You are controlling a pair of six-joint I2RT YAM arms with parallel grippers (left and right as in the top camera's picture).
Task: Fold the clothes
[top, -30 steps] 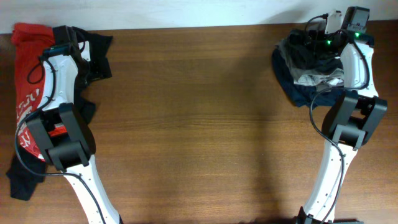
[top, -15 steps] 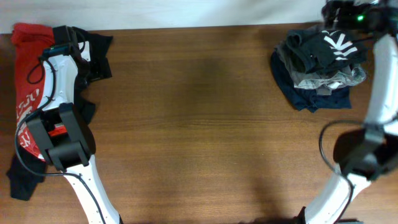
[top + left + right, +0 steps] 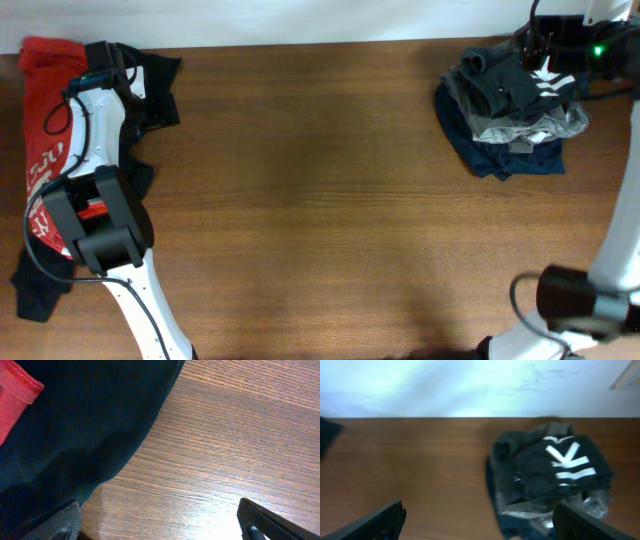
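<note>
Clothes (image 3: 512, 105) are lying in two heaps at the tabletop's (image 3: 320, 190) far corners | left: red tee (image 3: 45, 110), lettering unreadable, black garment (image 3: 160, 95) | right: black tee (image 3: 555, 467) showing white "K", grey piece (image 3: 500, 128), navy piece (image 3: 520, 158) | left gripper (image 3: 162, 522), right gripper (image 3: 482, 522): jaws spread.

Wooden table (image 3: 320, 200), red shirt (image 3: 42, 65), clothes pile (image 3: 510, 115)

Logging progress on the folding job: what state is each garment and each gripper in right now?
black lettered T-shirt: crumpled, atop the right pile
grey garment: crumpled, beneath it
navy garment: bunched, at the bottom
red garment: unfolded, rumpled
plain black garment: crumpled
left gripper: open, empty
right gripper: open, empty
</note>
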